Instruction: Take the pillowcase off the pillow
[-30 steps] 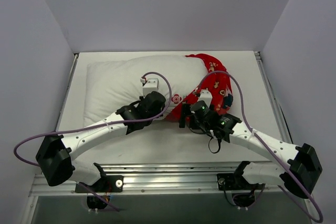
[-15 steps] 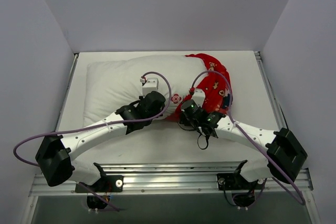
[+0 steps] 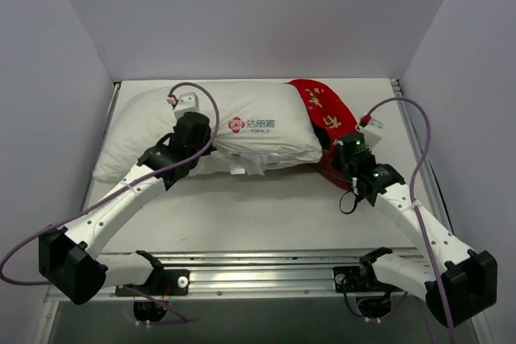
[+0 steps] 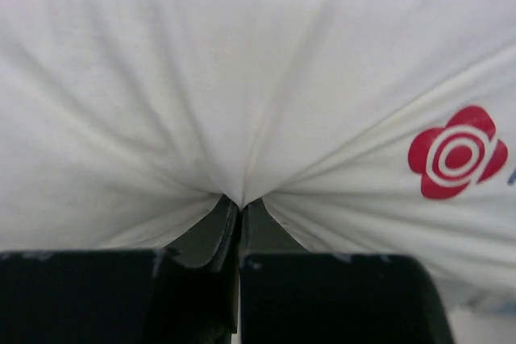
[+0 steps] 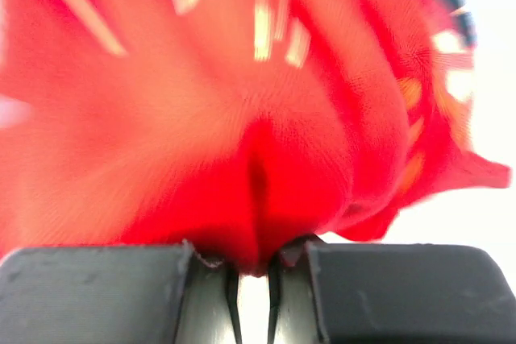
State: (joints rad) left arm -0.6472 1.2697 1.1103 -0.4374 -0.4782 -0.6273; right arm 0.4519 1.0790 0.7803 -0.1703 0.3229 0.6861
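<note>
White pillow (image 3: 153, 122) w/ red flower logo (image 3: 236, 124) + dark text (image 3: 263, 126); pillowcase (image 3: 324, 112) bright red, pale gold marks.

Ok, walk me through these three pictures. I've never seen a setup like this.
This is a robot: two white arms, the left arm and the right arm, bolted at the near edge of a table. The wide picture looks down from above and behind them. The other two come from a small camera on each wrist, with that arm's black fingers showing along the bottom. On the table lies a white pillow with a red pillowcase bunched at its right end. The left fingers are shut, pinching a fold of the pillow. The right fingers are shut on the pillowcase.
</note>
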